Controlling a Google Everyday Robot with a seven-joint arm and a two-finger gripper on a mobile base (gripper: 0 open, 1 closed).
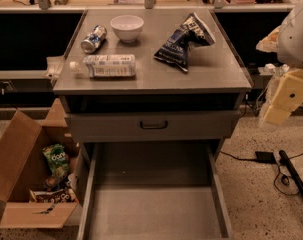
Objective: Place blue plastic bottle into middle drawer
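Cardboard box: open on the floor at 8 o'clock from the cabinet, snack packets inside.
Drink can: on its side at 10 o'clock on the counter.
Blue plastic bottle: lying flat at 8 o'clock on the counter, white cap pointing to 9 o'clock, just below the can, apart from it.
White bowl: upright at 11 o'clock, near the can.
Middle drawer: pulled out at 6 o'clock, bare grey floor.
Chip bag: crumpled at 2 o'clock.
Gripper: off the counter's edge at 3 o'clock, holding nothing; fingers wide apart.
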